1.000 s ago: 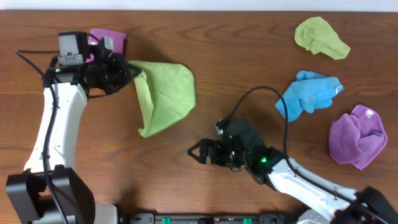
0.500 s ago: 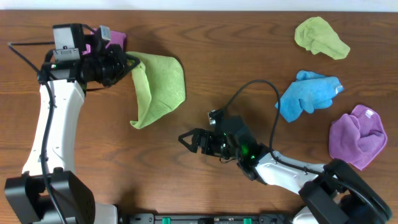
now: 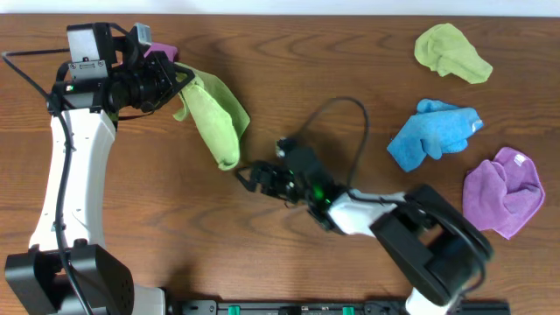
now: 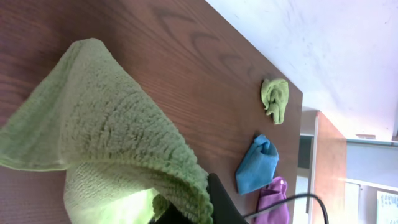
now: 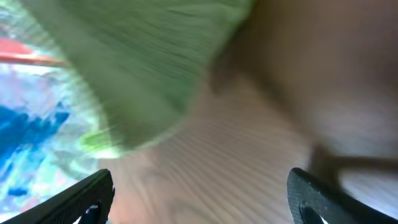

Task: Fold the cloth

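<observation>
Left tool (image 3: 178,83): clamped on upper edge of cloth (image 3: 217,118), hoisted above counter (image 3: 315,79) at far left. Right tool (image 3: 248,178): spread wide, empty, just beside dangling lower corner. Step, likely: catching second corner. Next: closing there, then spreading flat before folding.

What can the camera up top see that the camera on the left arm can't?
Only the top camera shows the right hand, open near the lower tip of the bright green cloth, and a purple cloth behind the left hand, which pinches the bright green cloth. Only the left arm's camera shows that cloth's fluffy pile up close. Both show the bright green cloth, the dull green cloth, the blue cloth and the other purple cloth.
</observation>
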